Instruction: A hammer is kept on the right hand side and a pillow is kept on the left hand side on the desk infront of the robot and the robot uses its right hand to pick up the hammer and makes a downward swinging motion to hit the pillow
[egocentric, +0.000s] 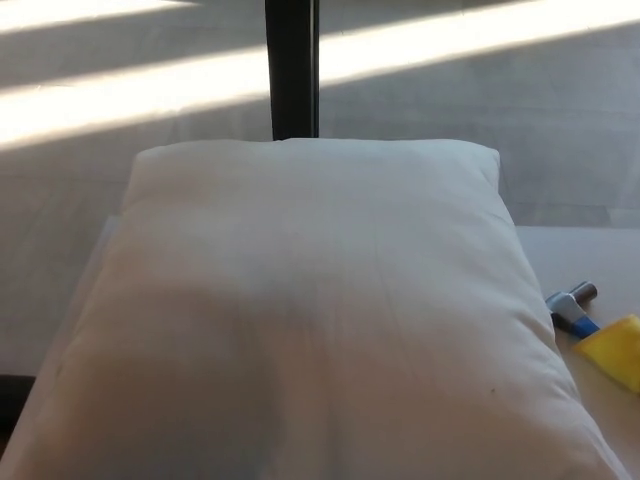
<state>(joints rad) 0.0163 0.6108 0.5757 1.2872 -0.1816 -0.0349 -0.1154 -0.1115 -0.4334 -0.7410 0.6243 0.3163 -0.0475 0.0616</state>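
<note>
A large white pillow (310, 310) fills most of the head view and lies flat on the pale desk (590, 255). Just past its right edge lies the hammer (570, 308): a grey metal head and a short blue stretch of handle show. The rest of the handle is hidden under a yellow thing (615, 350) at the right edge of the picture. Neither of my hands shows in this view.
A black upright post (293, 68) stands behind the pillow's far edge. Beyond the desk lies a grey floor with bright bands of sunlight (150, 95). The desk's bare surface shows to the right of the pillow and in a narrow strip to its left.
</note>
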